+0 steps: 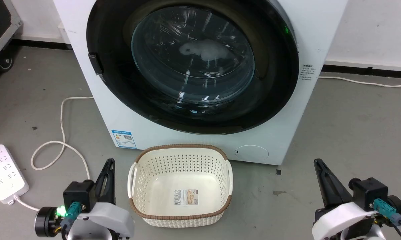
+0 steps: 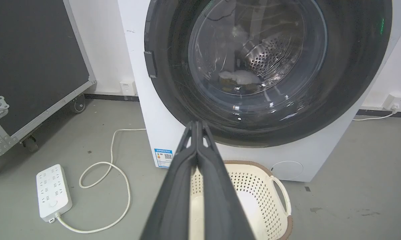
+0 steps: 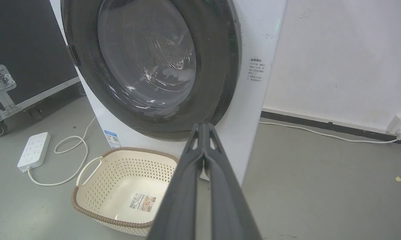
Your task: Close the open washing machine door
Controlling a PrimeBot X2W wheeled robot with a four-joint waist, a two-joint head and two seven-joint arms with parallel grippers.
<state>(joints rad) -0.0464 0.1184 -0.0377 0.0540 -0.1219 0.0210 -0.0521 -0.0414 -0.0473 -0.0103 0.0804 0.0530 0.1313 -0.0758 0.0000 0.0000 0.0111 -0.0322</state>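
Observation:
The washing machine [image 1: 320, 36] is a white box standing straight ahead. Its washing machine door [image 1: 193, 63], black-rimmed with a clear glass bowl, lies flat against the machine's front, hinge side [image 1: 94, 63] at the left. Something white rests in the steel drum behind the glass. My left gripper [image 1: 109, 163] is low at the left, shut and empty, well short of the machine. My right gripper [image 1: 317, 163] is low at the right, also shut and empty. In the wrist views the left gripper [image 2: 197, 124] and right gripper [image 3: 203, 125] each point toward the door's [image 2: 257, 60] lower rim from a distance.
A cream perforated basket [image 1: 180, 147] sits empty on the grey floor between the grippers, just in front of the machine. A white power strip [image 1: 3, 173] and its looping cable [image 1: 62, 133] lie at the left. A wheeled black case [image 2: 30, 66] stands far left.

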